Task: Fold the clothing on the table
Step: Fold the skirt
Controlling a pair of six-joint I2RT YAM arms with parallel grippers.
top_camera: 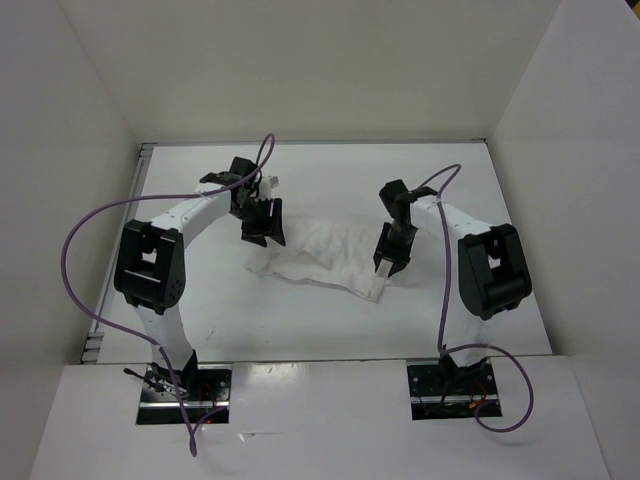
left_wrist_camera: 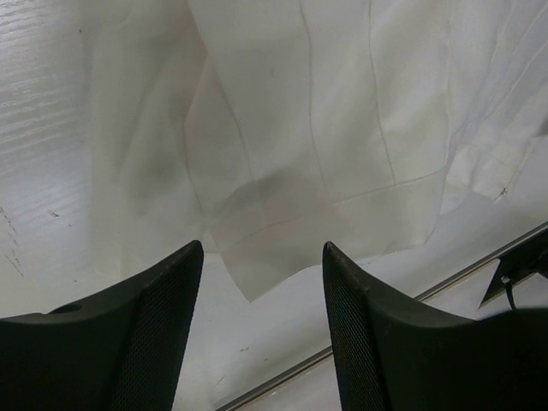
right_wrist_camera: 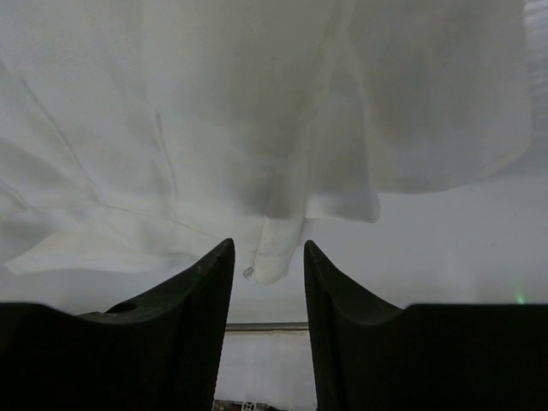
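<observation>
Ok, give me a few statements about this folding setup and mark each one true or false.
1. The clothing lies on the table between the left gripper and the right gripper. True.
2. The left gripper is clamped on the clothing. False: its jaws stand apart with nothing between them, and a corner of the clothing lies just ahead of them.
3. The clothing is dark blue. False: it is white.
4. Purple cables run along both arms. True.
</observation>
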